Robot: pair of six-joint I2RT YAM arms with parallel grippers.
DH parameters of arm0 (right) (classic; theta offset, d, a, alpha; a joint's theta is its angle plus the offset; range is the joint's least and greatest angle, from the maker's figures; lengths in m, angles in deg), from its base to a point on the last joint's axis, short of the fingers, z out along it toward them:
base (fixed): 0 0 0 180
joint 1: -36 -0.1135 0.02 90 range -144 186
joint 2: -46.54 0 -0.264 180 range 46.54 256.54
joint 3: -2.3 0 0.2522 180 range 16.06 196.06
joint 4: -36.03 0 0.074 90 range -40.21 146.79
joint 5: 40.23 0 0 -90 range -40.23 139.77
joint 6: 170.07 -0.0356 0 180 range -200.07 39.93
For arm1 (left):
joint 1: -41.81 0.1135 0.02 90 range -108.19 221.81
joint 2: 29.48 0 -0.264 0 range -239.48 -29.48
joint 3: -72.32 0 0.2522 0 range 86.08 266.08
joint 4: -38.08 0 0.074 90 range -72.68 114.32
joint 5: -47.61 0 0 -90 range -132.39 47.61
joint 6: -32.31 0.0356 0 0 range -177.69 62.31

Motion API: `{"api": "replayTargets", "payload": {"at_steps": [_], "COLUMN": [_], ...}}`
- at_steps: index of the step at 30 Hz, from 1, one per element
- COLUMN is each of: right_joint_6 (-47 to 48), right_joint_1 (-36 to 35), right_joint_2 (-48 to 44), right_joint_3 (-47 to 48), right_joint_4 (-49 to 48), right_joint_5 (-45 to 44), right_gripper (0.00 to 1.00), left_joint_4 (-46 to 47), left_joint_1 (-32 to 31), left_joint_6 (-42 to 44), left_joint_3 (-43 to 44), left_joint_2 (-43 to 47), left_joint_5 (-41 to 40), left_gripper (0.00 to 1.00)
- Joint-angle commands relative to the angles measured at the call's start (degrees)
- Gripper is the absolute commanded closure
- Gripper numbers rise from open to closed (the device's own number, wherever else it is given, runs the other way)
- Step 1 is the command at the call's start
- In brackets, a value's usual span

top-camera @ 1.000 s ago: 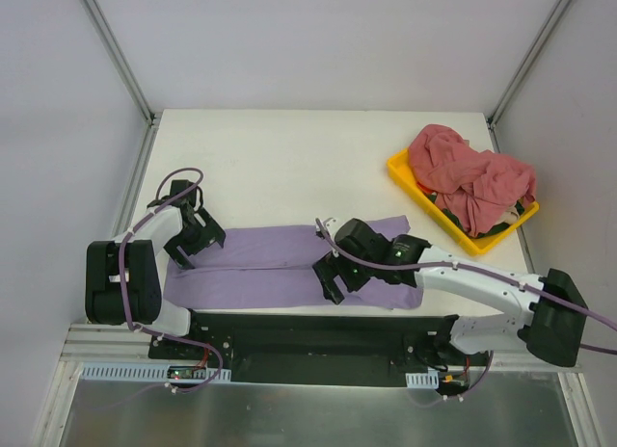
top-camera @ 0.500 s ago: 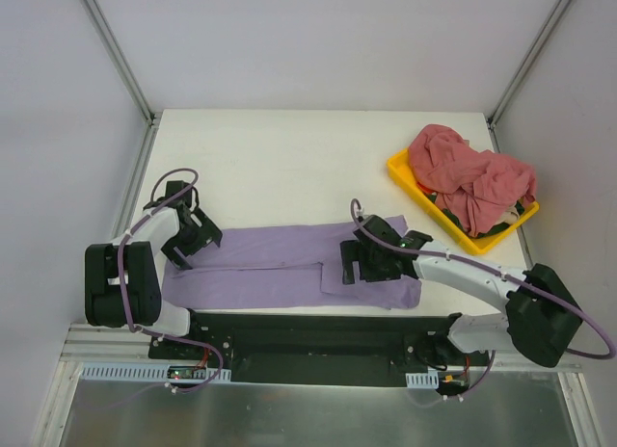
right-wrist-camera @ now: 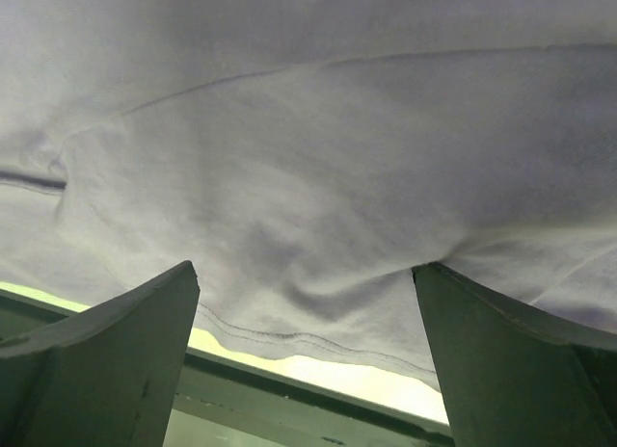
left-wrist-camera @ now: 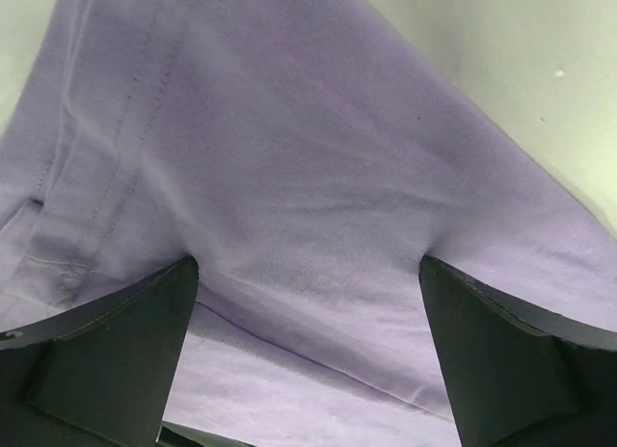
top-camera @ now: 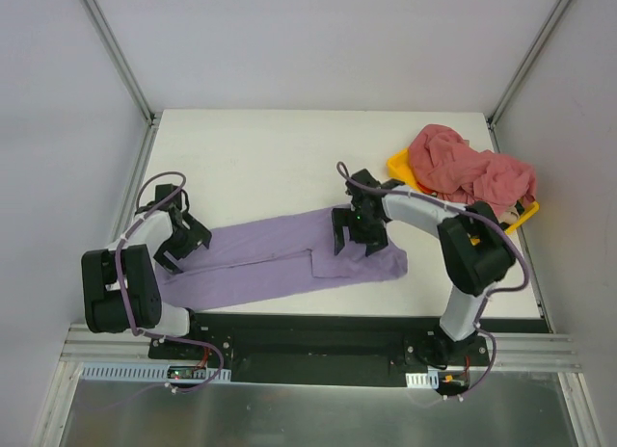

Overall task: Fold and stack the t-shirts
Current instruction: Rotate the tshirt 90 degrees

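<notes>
The lavender t-shirt (top-camera: 280, 259) lies folded into a long strip, slanting from the near left up to the right. My left gripper (top-camera: 178, 237) presses on its left end, jaws wide open, purple cloth (left-wrist-camera: 289, 129) spread beneath them (left-wrist-camera: 307, 264). At the strip's right end my right gripper (top-camera: 359, 230) is also open, both fingers pushing down into the fabric (right-wrist-camera: 308, 129) near its stitched hem (right-wrist-camera: 305, 269). Neither gripper pinches any cloth. The pink-red t-shirts (top-camera: 470, 177) lie heaped at the back right.
The pink-red heap fills a yellow tray (top-camera: 399, 164) by the right wall, just behind my right forearm. The white table (top-camera: 270, 148) runs back to the enclosure walls. A black base rail (top-camera: 318, 331) lines the near edge.
My right gripper has swung back and to the right, dragging the shirt's right end away from the near edge, so the strip lies slanted. The left gripper shifted slightly left.
</notes>
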Motion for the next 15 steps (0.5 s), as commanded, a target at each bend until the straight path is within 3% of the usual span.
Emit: {"api": "replayTargets", "payload": {"at_steps": [1, 4, 10, 12, 15], "right_joint_6": [11.83, 16.23, 21.78, 21.62, 20.47], "right_joint_1": [3.34, 6.76, 8.53, 8.70, 8.71], "right_joint_2": [12.35, 23.51, 46.63, 47.81, 40.10], "right_joint_3": [14.40, 31.97, 76.45, 80.63, 72.58], "right_joint_4": [4.85, 14.51, 38.06, 38.45, 31.18], "right_joint_5": [2.52, 5.14, 7.80, 6.58, 4.38], "right_gripper": [0.04, 0.04, 0.04, 0.04, 0.04], "left_joint_4": [-1.55, -1.82, -2.00, -2.00, -3.22], "left_joint_1": [1.11, 1.02, 0.50, -0.12, -1.08], "left_joint_6": [-1.73, -2.53, -3.32, -4.11, -4.72], "left_joint_3": [-2.03, -2.47, -3.78, -3.70, -2.12], "left_joint_2": [1.09, 2.67, 10.66, 13.56, 17.34], "left_joint_5": [-4.30, -2.03, -0.88, -0.79, -1.05], "left_gripper": [0.01, 0.01, 0.01, 0.01, 0.01]}}
